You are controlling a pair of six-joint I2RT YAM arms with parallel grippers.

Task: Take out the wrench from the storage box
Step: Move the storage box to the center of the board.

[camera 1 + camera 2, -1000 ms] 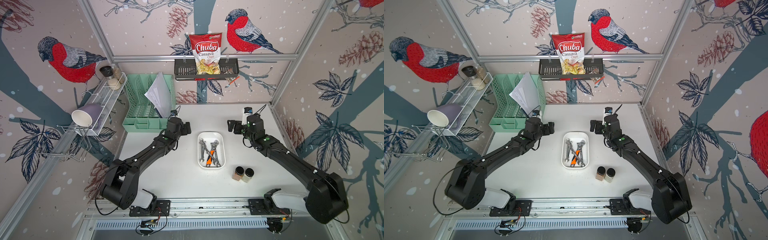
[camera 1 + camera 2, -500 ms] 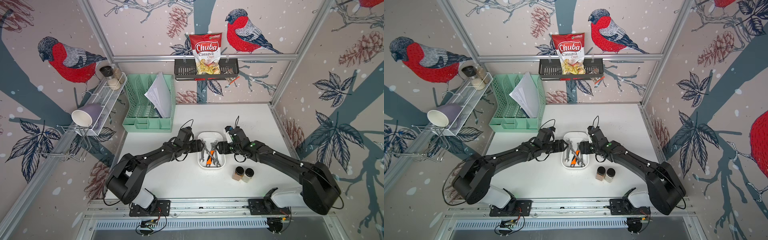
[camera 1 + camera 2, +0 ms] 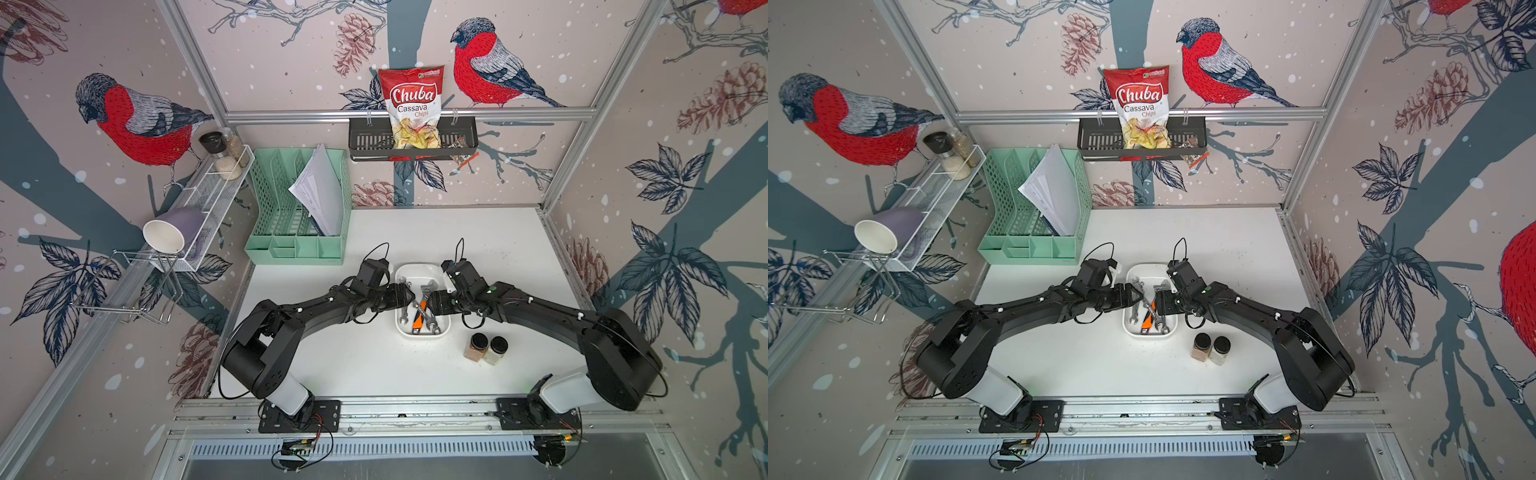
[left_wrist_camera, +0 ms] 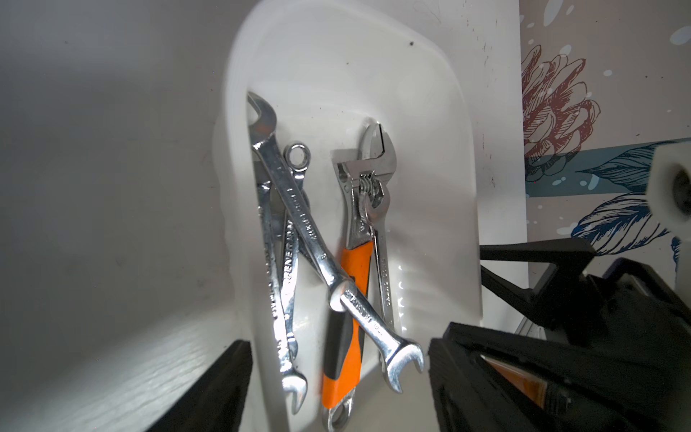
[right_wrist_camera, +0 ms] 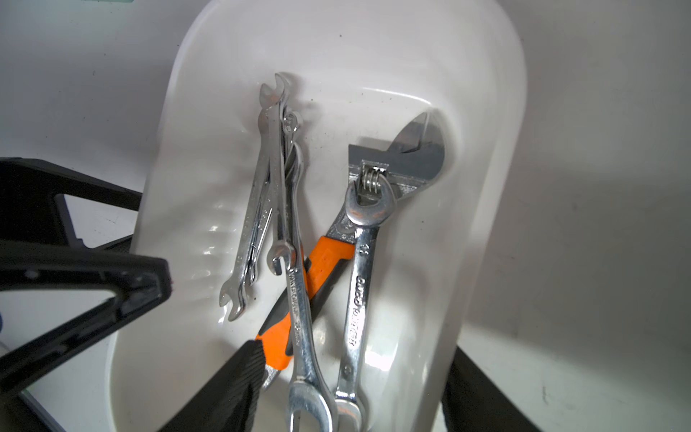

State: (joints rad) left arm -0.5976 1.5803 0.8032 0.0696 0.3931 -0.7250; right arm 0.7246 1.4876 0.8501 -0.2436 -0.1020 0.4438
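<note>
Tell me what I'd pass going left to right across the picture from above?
Purple cup → mint-green file organizer → white storage box → brown spice jar → pale spice jar. The chips bag lines up with the box, so it's left out.

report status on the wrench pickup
Left gripper open, right gripper open, both over the storage box. Wrenches all inside, none gripped. Pile crossed: silver wrench lies over the orange-handled one; grippers nose to nose.
</note>
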